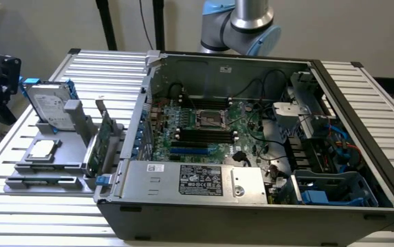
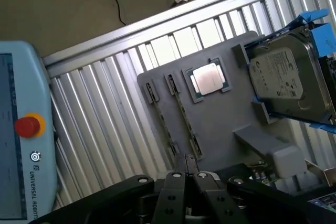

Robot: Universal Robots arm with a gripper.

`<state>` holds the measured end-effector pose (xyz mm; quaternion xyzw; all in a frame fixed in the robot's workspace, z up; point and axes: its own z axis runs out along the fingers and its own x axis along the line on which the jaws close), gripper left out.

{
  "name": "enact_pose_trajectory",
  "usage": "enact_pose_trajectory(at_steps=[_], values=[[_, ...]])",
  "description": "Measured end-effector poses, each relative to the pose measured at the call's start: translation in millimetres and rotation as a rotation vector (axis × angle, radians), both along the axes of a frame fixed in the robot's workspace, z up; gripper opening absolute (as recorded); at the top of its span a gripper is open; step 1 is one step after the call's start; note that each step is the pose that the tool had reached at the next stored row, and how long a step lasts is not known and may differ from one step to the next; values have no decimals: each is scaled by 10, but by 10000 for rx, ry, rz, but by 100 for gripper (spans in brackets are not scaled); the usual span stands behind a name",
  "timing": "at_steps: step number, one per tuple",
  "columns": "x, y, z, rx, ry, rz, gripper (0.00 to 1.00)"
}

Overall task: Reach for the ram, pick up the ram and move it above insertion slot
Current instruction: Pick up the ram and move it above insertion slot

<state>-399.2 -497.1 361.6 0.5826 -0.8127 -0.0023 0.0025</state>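
Plainly, in the exterior view the ram (image 1: 38, 180) stands on edge in the nearest slot of the grey holder (image 1: 66, 157). The holder sits on the slatted surface (image 1: 18, 216), to the exterior view's left of the open computer case (image 1: 252, 224). The ram's long axis runs across that view, along the holder's near edge.

From the wrist view, the pincer (image 2: 187, 163) hangs over the holder, fingertips pressed together with nothing between them. Two thin dark strips run lengthwise away from the fingertips, their near ends just ahead. I judge one is the ram, but cannot tell which. The chip (image 2: 208, 81) and hard drive (image 2: 286, 77) lie farther off.
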Motion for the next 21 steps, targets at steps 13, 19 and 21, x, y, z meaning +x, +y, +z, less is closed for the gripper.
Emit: enact_pose_trajectory(at_steps=[13,19,21], values=[[0,0,0,0,0,2370,11],[0,-1,-1,1,-1,3462,11],[0,0,-1,1,-1,3825,11]])
